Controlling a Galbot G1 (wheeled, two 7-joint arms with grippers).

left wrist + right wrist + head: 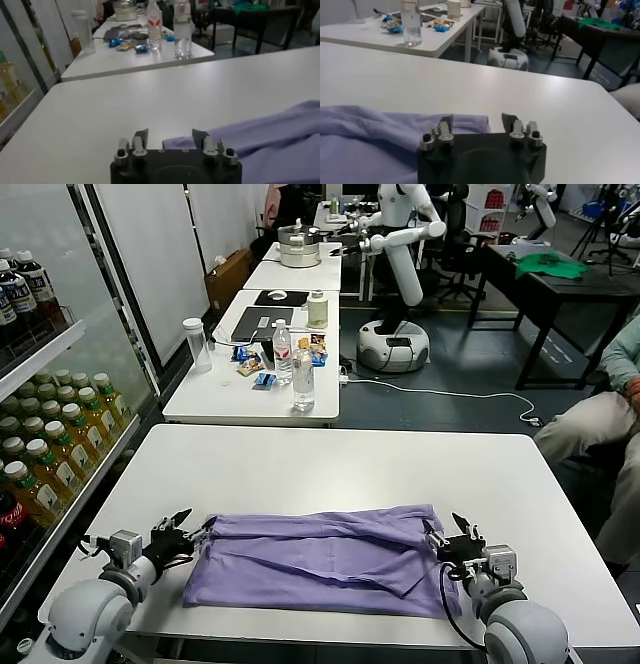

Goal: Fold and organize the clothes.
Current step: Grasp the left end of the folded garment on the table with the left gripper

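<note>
Lavender T-shirt (320,559) lies partly folded across the near side of our white table (340,469). Our left hand (178,532) sits open at its left edge, our right hand (452,536) open at its right edge, neither gripping anything.

No readable text anywhere: labels on shelf bottles (60,474) and table bottles (283,351) too small to make out.
</note>
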